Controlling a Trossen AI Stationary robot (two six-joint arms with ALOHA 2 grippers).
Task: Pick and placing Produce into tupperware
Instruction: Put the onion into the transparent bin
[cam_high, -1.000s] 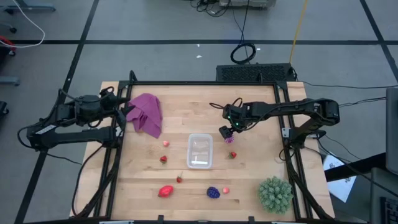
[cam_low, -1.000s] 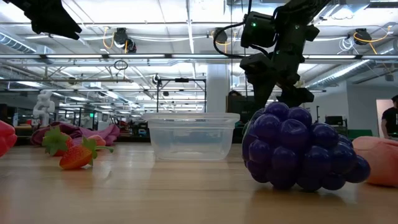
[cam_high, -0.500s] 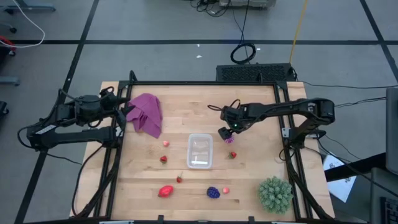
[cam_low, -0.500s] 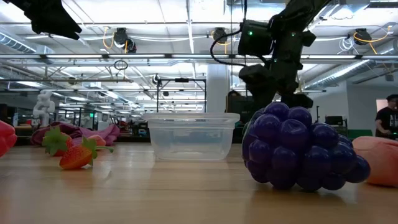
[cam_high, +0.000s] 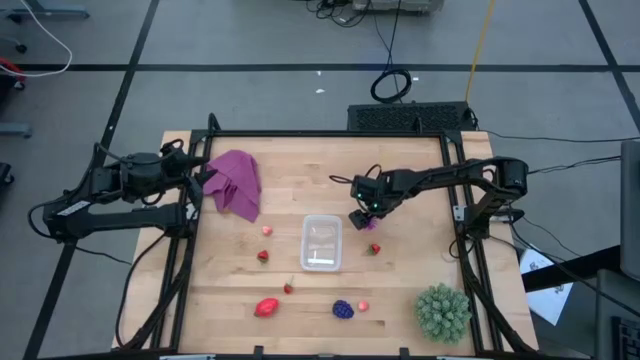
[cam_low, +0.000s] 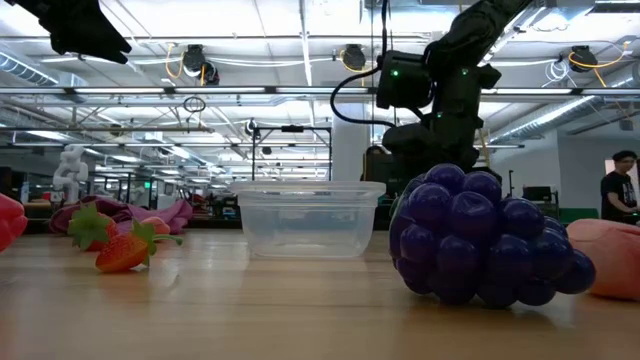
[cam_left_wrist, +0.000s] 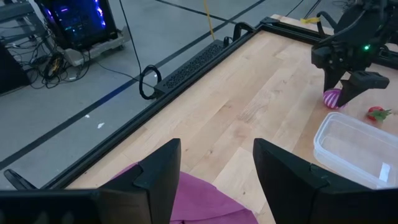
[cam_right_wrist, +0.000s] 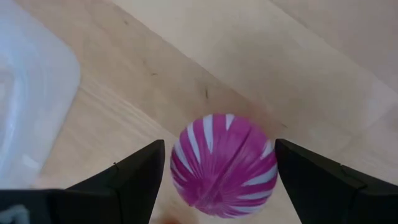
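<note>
A magenta fruit with white stripes (cam_right_wrist: 221, 165) rests on the wood just right of the clear tupperware (cam_high: 321, 243). My right gripper (cam_right_wrist: 219, 146) hangs open over it, pointing down, one finger on either side; whether they touch the fruit I cannot tell. Small red berries (cam_high: 263, 256) lie left of the tub and one (cam_high: 375, 248) lies to its right. A larger red piece (cam_high: 265, 307) and a dark purple bunch (cam_high: 343, 309) lie near the front edge. My left gripper (cam_left_wrist: 216, 149) waits open at the far left, above the cloth's edge.
A crumpled magenta cloth (cam_high: 236, 184) lies at the far left of the table. A big green spiky ball (cam_high: 442, 311) sits in the near right corner. A black frame (cam_high: 330, 133) runs round the table. A person (cam_low: 618, 185) stands in the room beyond.
My right gripper has come down toward the striped magenta fruit and drifted slightly toward the table's left, its fingers staying apart. The fruit and the tub have not moved.
</note>
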